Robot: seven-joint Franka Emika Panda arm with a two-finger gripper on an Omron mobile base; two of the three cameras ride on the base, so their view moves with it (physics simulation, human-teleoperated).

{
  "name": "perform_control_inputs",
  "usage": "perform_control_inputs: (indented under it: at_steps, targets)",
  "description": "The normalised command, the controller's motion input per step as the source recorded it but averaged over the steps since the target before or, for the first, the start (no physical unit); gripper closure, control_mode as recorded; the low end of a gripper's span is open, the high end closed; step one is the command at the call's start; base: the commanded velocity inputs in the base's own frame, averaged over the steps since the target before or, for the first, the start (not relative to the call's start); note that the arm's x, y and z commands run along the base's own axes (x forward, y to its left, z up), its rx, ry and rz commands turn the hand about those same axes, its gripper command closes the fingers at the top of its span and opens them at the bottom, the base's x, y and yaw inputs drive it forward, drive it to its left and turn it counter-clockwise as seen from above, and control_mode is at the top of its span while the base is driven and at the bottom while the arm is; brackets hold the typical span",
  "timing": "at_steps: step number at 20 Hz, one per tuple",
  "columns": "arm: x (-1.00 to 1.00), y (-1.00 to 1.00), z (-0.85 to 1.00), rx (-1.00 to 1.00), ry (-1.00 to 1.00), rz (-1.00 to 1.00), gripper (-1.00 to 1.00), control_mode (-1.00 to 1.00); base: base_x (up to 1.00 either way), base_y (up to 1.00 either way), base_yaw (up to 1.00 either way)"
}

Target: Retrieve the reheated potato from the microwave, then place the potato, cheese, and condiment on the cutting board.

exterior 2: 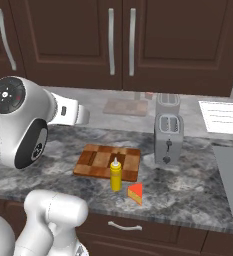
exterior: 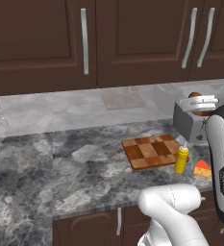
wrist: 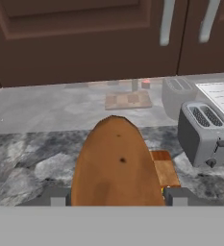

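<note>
Gripping the potato (wrist: 114, 163) between its fingers (wrist: 56, 196), the claw (wrist: 116, 197) hangs above the counter (exterior: 84, 168). Below and ahead lies the board (wrist: 165, 169); bottle (exterior 2: 116, 175) and cheese (exterior 2: 135, 193) stand just beside the board, toaster (wrist: 205, 132) off right.

Silver toaster (exterior 2: 168, 139) upright on marbled counter (exterior 2: 198, 185) below dark cabinets (exterior 2: 178, 40)

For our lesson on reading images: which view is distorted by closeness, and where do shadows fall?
Hand view: the potato, gripped in the tool, looms oversized, soft-edged. Right base view: faint shadow beside the toaster; even, glare-free lighting. Left base view: cutting board slightly blurred.
</note>
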Motion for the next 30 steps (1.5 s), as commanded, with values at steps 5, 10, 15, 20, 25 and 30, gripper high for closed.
perform_control_inputs:
  at_steps: [5,10,15,20,25,30]
  targets:
    - [0.00,0.00,0.00,0.00,0.00,0.00,1.00,-1.00,0.00,0.00,0.00]
    - [0.00,0.00,0.00,0.00,0.00,0.00,1.00,-1.00,0.00,0.00,0.00]
    - [-0.07,0.00,-0.03,0.00,0.02,0.00,1.00,-1.00,0.00,0.00,0.00]
    - [-0.15,0.14,-0.18,-0.02,0.04,-0.01,1.00,-1.00,0.00,0.00,0.00]
    - [-0.04,0.32,-0.27,-0.06,0.02,-0.05,1.00,-1.00,0.00,0.00,0.00]
    - [0.18,0.29,-0.29,-0.06,0.00,-0.03,1.00,-1.00,0.00,0.00,0.00]
